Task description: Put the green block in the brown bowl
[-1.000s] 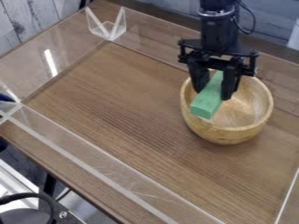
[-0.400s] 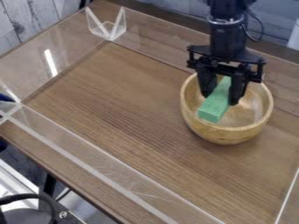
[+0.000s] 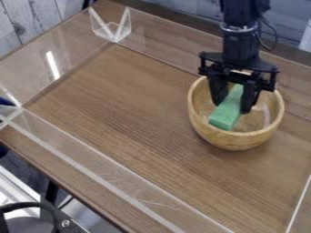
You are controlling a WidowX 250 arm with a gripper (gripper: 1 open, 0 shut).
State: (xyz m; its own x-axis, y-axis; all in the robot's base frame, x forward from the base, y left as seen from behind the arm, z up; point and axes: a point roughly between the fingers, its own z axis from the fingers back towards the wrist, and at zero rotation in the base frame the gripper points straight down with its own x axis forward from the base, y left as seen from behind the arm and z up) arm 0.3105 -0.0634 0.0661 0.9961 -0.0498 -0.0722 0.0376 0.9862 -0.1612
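Block (image 3: 226, 113) is held between the fingers of the gripper (image 3: 234, 102), tilted, its lower end down inside the bowl (image 3: 206, 132). Whether that end touches the bowl floor cannot be told from this view. The jaws are partly spread and clamped on the block's upper half; the grip looks firm, with green visible both between and below the fingers.

Compared with a second ago, the gripper has been shifted toward the right of the frame and lowered. Earlier the block hung inside the bowl near its left wall, its bottom end already below rim level. Now it is seen well inside the rim, over the paler inner surface, nearer the bowl's middle. The jaw spread appears unchanged across the three frames, so no release has been started.

Judged from this, the carry is nearly finished and placement is the step in hand. What remains is letting go and lifting clear. A risk is noted: the block is tilted, so on release it may tip against the wall, though it should stay inside given the bowl's width. The bowl sits on the table (image 3: 109, 118), inside clear acrylic walls (image 3: 73, 159).
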